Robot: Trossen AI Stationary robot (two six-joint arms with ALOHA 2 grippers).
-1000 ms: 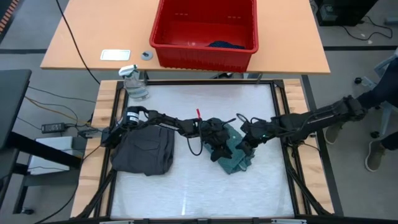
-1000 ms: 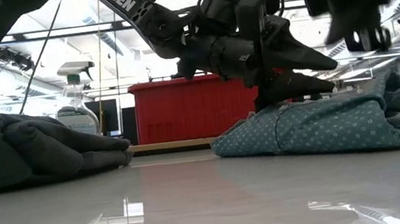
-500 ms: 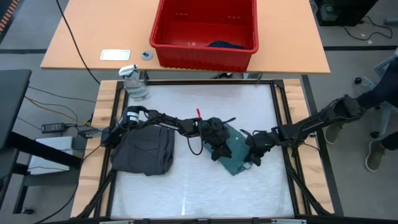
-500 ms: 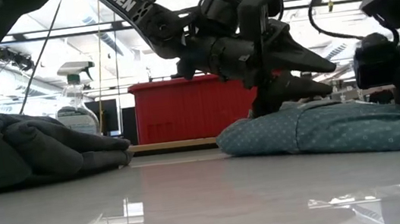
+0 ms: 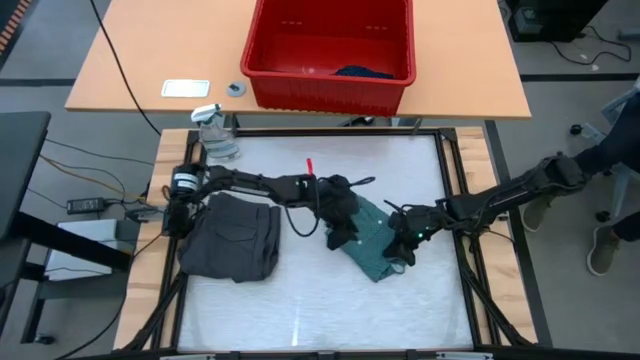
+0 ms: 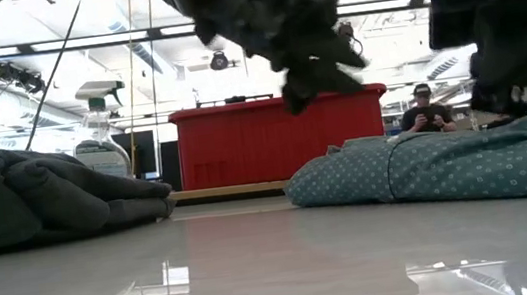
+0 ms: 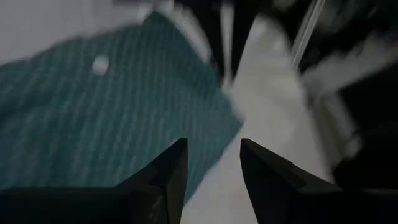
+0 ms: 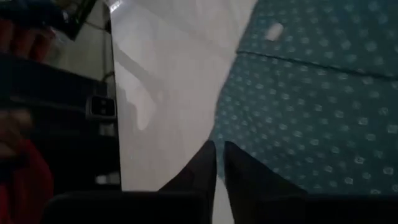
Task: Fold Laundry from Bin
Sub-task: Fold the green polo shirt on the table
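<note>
Teal dotted shirt [image 5: 372, 238] lies folded on the white table [image 5: 300, 310], right of centre, with a small white tag showing on its cloth in both wrist views. My left gripper [image 5: 338, 222] hangs above the shirt's left edge, clear of the cloth in the low view; its fingers [image 7: 168, 180] stand apart with nothing between them. My right gripper [image 5: 402, 243] sits over the shirt's right side; its fingers [image 8: 202, 167] are nearly together, only a thin slit between them, and no cloth is pinched. A dark grey piece [image 5: 232, 236] lies folded at the table's left side, well apart from the shirt. Beyond the table's far edge, on a wooden desk [image 5: 140, 70], stands the red bin [image 5: 330, 80], with a dark blue piece [image 5: 362, 72] in its right near corner. A spray bottle [image 5: 216, 134] stands at the table's far-left corner. In the low view, a seated person [image 6: 427, 117] shows in the room behind the shirt.
</note>
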